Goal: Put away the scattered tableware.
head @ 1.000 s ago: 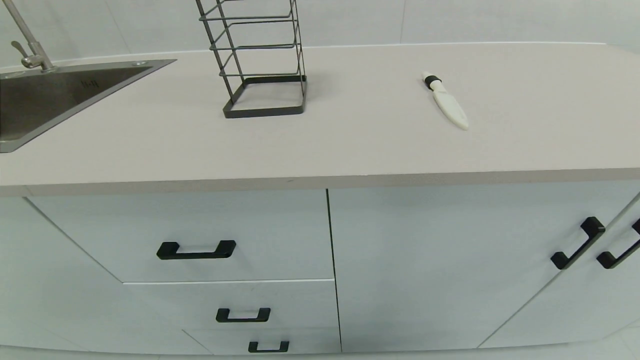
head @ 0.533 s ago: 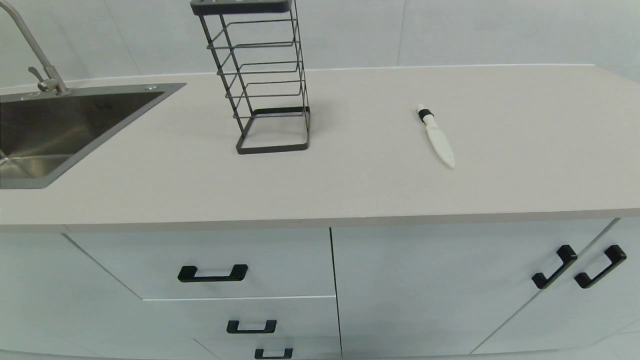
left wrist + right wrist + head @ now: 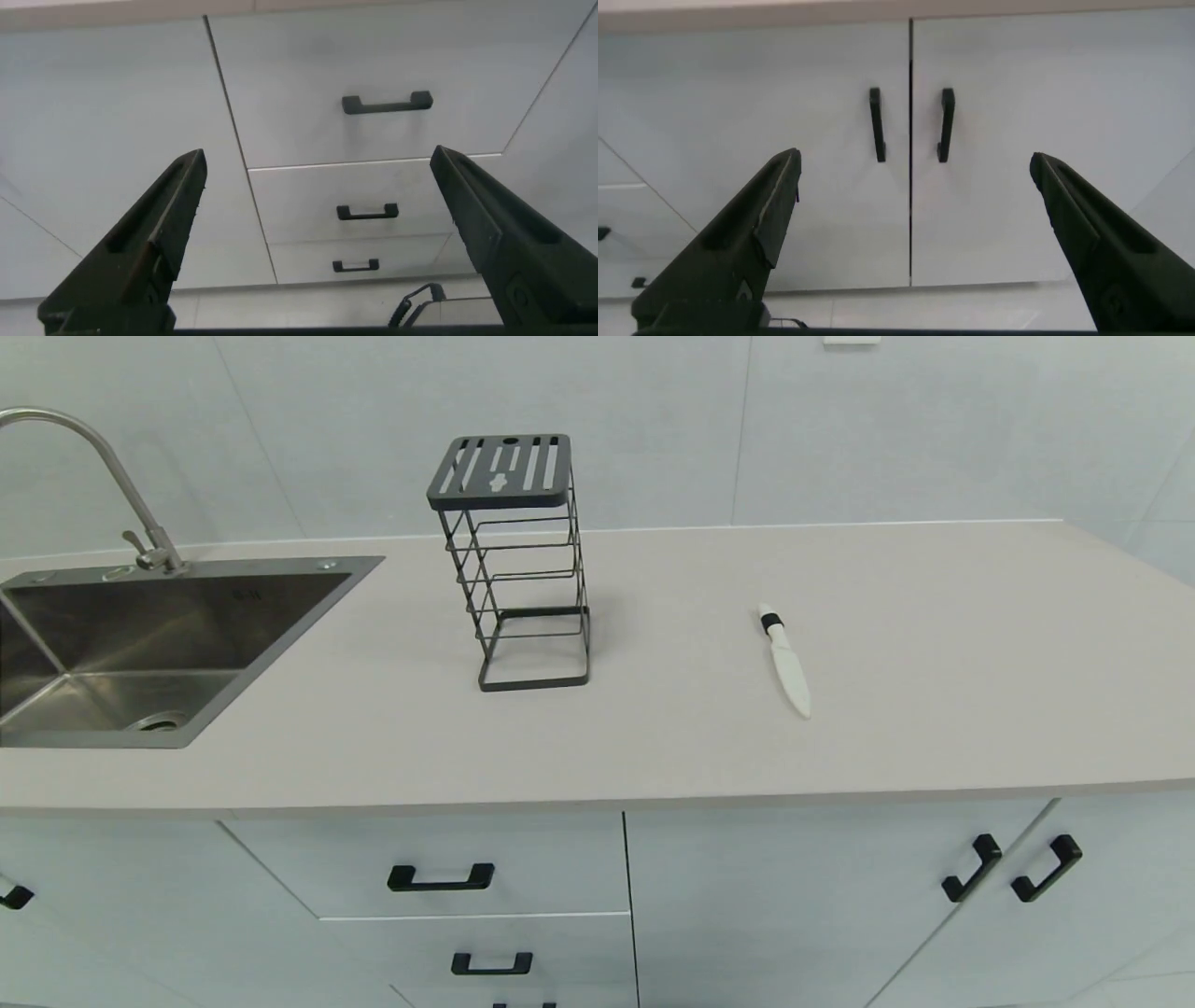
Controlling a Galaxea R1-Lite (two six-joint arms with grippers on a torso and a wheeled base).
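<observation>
Fingers (image 3: 149, 243) of my left gripper (image 3: 316, 159) are spread wide with nothing between them, and they hang in front of the drawers (image 3: 374, 131) under the counter. The right gripper (image 3: 915, 159) is just as wide apart and just as bare, facing a pair of cupboard doors (image 3: 831, 205) with two upright black handles (image 3: 876, 124) side by side.

Up on the counter (image 3: 934, 644), the knife (image 3: 784, 660) lies flat, well to the right of the wire rack (image 3: 500, 471) and touching nothing. Its black-banded end points toward the wall and its pale tip toward the front edge.

Against a second ago, my whole head picture has slid. The counter sits lower in view, the wall fills more of the top, and the rack's slotted top plate, cut off before, now shows in full. That is the camera shifting. The knife keeps the same place relative to the rack, and nothing on the counter has moved.

The sink (image 3: 168, 616) runs off the left edge of the head view, and so does the spout end of the tap (image 3: 157, 558). The lowest drawer handle is clipped by the bottom edge. I cannot tell where the knife's blade ends and its handle begins, since it is pale along nearly its whole length.
</observation>
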